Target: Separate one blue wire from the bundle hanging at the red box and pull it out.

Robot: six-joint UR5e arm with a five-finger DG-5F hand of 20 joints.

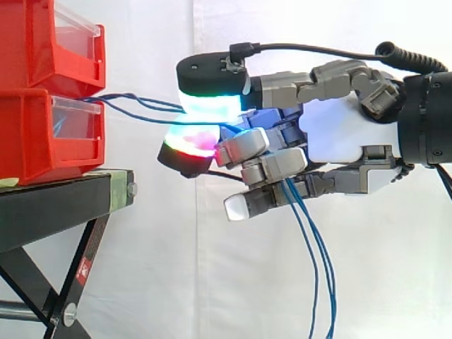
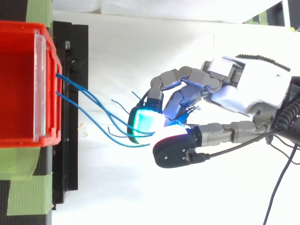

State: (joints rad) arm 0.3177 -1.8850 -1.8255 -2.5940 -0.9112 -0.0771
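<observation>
Hand (image 1: 339,131) clamped on the thin blue wires (image 1: 116,99), glowing rounded pads pinching them just off the front edge of the lower red box (image 1: 49,134). Glossy plastic bin w/ clear front lip, on a matte black stand (image 1: 56,205). Slack wire ends dangle under the palm. Open room below & around, smooth white curtain (image 1: 212,282) behind.
</observation>
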